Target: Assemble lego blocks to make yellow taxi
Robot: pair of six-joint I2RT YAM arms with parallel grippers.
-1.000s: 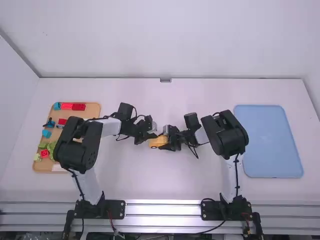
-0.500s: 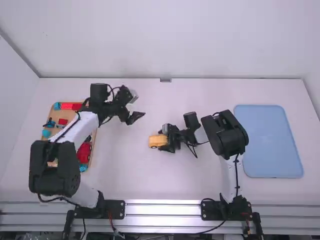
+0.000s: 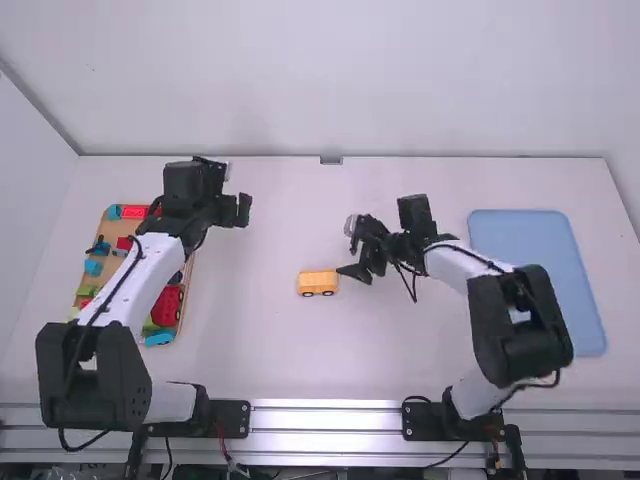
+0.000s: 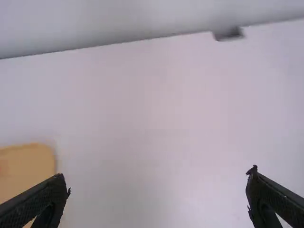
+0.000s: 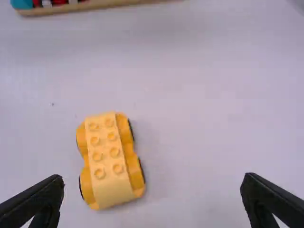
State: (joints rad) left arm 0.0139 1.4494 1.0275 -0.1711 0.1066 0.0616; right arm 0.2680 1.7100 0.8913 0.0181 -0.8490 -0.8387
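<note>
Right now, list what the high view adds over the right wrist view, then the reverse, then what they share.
From the high view: the blue tray at the table's right, the left gripper right of the block tray, and both arms out to their bases.

From the right wrist view: two rows of four studs on top of the yellow vehicle, and the right gripper with its fingers wide apart.

Shared: the vehicle on the white table, the right gripper, part of the block tray.

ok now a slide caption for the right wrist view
A yellow studded toy-block car sits on the white table near the open black two-finger right gripper.
</note>
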